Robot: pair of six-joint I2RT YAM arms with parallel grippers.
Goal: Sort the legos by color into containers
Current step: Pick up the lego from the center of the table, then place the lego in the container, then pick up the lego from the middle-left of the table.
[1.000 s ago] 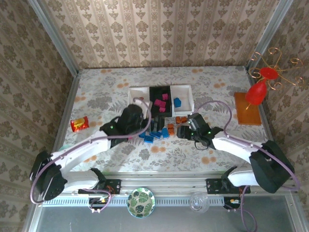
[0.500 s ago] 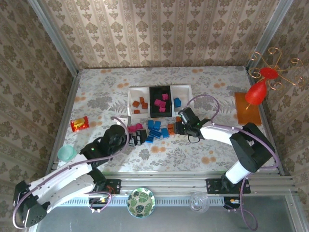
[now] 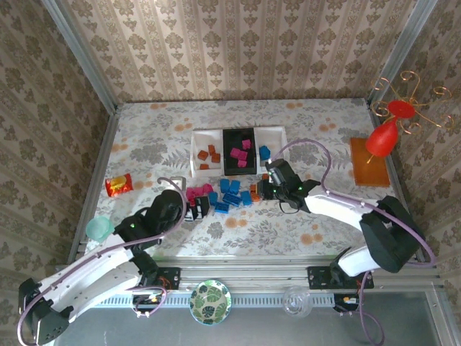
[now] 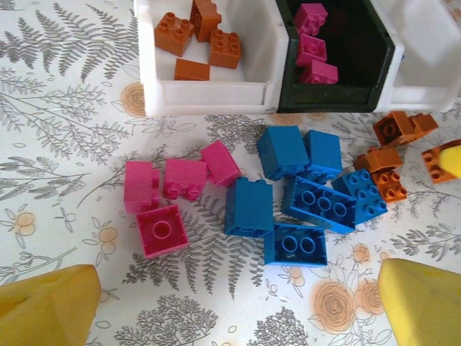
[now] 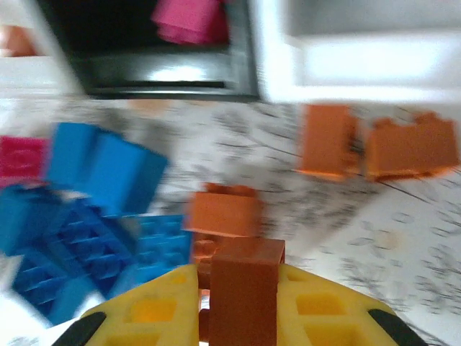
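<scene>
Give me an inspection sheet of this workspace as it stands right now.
Surface: floral-patterned table.
Job's things: orange bricks in the left white tray, pink bricks in the black tray, one blue brick in the right white tray; loose pile of pink, blue and orange bricks in front.
Clutter: snack packet, teal cup, orange mat, red ornament.
Tools: left tool open beside the loose pile; right tool shut on an orange brick.
Cables: a purple cable loops over each arm.
Surroundings: wallpapered walls, metal frame.
</scene>
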